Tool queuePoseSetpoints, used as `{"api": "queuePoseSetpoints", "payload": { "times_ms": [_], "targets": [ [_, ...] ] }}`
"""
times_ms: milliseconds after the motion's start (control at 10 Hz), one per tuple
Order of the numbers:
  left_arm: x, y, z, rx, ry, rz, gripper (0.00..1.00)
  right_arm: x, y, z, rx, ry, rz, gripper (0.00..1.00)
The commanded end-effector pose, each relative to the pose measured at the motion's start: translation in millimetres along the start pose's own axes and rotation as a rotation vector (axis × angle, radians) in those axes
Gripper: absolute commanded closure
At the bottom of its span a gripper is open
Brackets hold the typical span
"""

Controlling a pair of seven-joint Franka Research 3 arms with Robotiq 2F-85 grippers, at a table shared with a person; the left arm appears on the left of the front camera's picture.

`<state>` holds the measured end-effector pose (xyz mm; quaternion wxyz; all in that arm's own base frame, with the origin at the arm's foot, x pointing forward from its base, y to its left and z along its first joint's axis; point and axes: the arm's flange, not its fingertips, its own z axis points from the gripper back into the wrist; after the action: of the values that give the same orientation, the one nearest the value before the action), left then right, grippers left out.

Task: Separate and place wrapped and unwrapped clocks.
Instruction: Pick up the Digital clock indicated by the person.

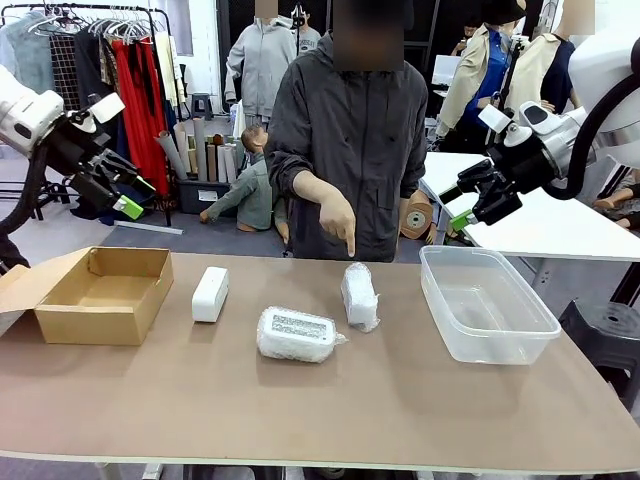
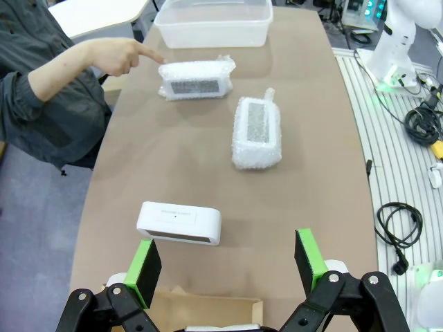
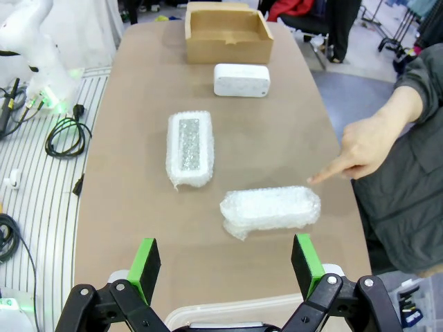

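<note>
Three clocks lie on the brown table. The bare white clock [image 1: 210, 293] [image 2: 179, 223] [image 3: 241, 80] rests left of centre. One wrapped clock [image 1: 296, 334] [image 2: 257, 132] [image 3: 190, 148] lies flat in the middle. Another wrapped clock [image 1: 359, 296] [image 2: 196, 78] [image 3: 270, 210] stands on edge further right, and a person's hand [image 1: 338, 219] [image 2: 114, 56] [image 3: 367, 147] points a finger down at it. My left gripper [image 1: 122, 192] [image 2: 228, 266] hangs open above the table's left end. Up at the right, my right gripper [image 1: 478, 201] [image 3: 226, 266] is open too, holding nothing.
An open brown cardboard box [image 1: 103, 293] [image 3: 228, 32] sits at the table's left end. A clear plastic tub [image 1: 485, 301] [image 2: 213, 21] stands at the right end. The person stands at the far side, centre. Cables lie on the ribbed metal bench beside the table.
</note>
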<state>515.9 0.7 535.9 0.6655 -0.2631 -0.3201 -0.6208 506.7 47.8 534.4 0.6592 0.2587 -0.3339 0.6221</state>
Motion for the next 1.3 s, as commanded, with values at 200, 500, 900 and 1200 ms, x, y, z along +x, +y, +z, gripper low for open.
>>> {"api": "queuePoseSetpoints", "payload": {
  "times_ms": [200,500,900,1200],
  "targets": [
    [-0.5,-0.3,1.7,0.001,-0.002,0.006,0.00,0.9,0.3,-0.7,0.001,0.001,0.006,0.00],
    [-0.5,-0.3,1.7,0.001,-0.002,0.006,0.00,0.9,0.3,-0.7,0.001,0.001,0.006,0.00],
    [-0.5,-0.3,1.7,0.001,-0.002,0.006,0.00,0.9,0.3,-0.7,0.001,0.001,0.006,0.00],
    [-0.5,-0.3,1.7,0.001,-0.002,0.006,0.00,0.9,0.3,-0.7,0.001,0.001,0.006,0.00]
  ]
}}
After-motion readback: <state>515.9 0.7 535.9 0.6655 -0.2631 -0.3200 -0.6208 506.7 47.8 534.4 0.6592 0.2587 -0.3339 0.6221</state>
